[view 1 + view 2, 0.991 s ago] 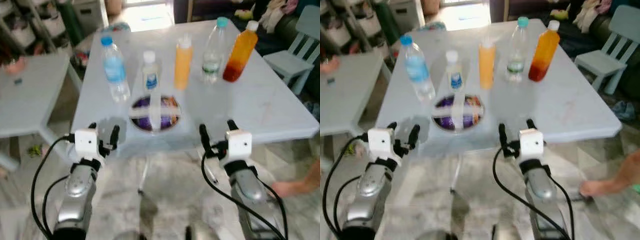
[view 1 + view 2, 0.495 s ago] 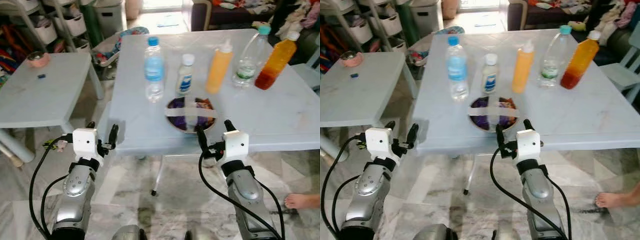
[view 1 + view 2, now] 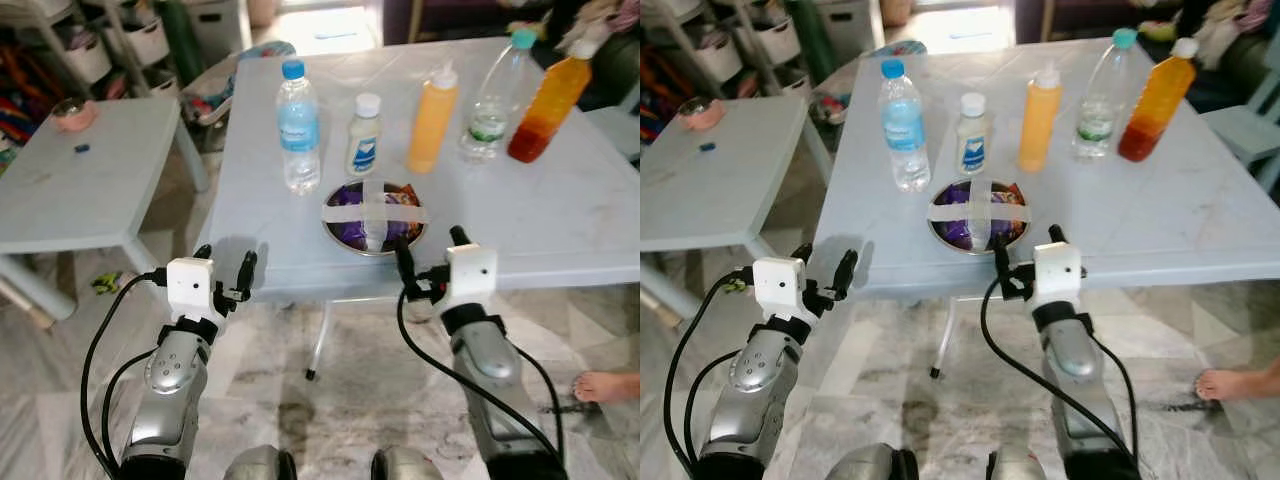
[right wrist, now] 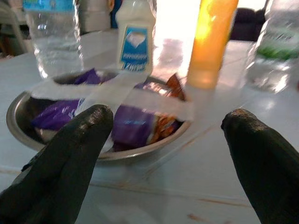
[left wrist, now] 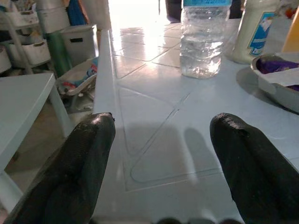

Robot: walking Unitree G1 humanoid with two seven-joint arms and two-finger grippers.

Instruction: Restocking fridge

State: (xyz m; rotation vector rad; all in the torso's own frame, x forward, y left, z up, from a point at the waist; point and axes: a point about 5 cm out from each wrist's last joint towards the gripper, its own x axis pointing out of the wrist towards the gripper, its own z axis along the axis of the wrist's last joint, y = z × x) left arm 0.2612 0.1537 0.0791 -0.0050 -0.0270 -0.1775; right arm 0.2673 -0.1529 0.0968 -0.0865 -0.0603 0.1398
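Squaring up to the counter [image 3: 560, 215], both sets of fingers spread wide and holding nothing.

Right gripper [image 3: 1026, 252] sits just short of the taped metal bowl [image 3: 977, 216], which lies ahead to the left, in front of its left finger; water bottle [image 3: 298, 126], white bottle [image 3: 363, 135], orange squeeze bottle [image 3: 432, 118], clear bottle [image 3: 491, 98] and juice bottle [image 3: 541, 97] stand beyond. Left gripper [image 3: 224, 270] hangs at the counter's edge. Risk: reaching over the bowl could topple those tall bottles.

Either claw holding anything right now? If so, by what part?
Nothing held. Left claw and right claw are both open at the table edge, the right one facing the taped bowl.
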